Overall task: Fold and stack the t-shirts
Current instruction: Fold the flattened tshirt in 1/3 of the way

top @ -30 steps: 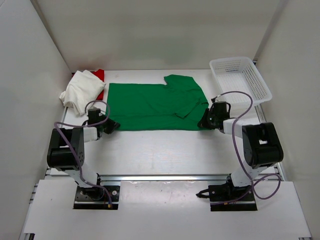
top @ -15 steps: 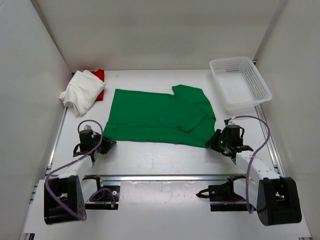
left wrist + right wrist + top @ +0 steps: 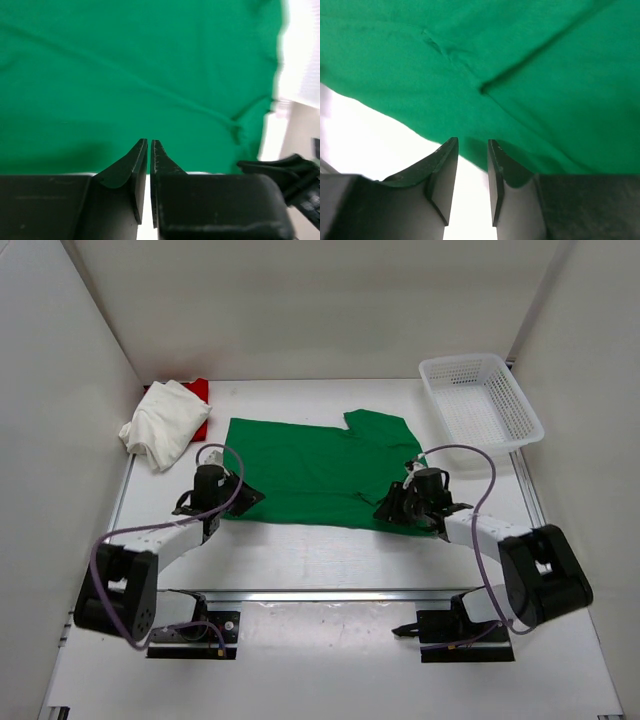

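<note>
Left gripper (image 3: pixel 149 142): black fingers drawn almost together, with only a thin slit between the tips. The tips sit over the near hem of the green t-shirt (image 3: pixel 125 75). Cannot tell whether any cloth is caught in the slit.

Right gripper (image 3: pixel 472 142): fingers parted, a clear gap between them. White table (image 3: pixel 365 130) and the green hem show through it. The tips are low over the shirt's near right edge, not clamped on anything.

Wrist views only:
- Matte knit cloth with soft shallow creases running diagonally.
- Right wrist view: one layer lies folded over another, leaving a straight diagonal edge and a small pucker where it ends.
- Left wrist view: a dark blurred shape at the lower right, past the shirt's edge.

Top view only:
- The green shirt lies spread flat at mid-table, wider than it is deep, roughly rectangular, its near edge slanting.
- One sleeve is folded in on the right side, with a notch at the far edge.
- Both arms reach in low, one at each near corner of the shirt.
- White t-shirt (image 3: pixel 165 425) is a rumpled, rounded heap at the far left, well apart from the grippers.
- Red t-shirt (image 3: pixel 200 390) lies under it; only a strip at the far side shows.
- White mesh basket (image 3: pixel 470 359) sits at the far right, rectangular with perforated plastic walls, just clear of the green shirt.
</note>
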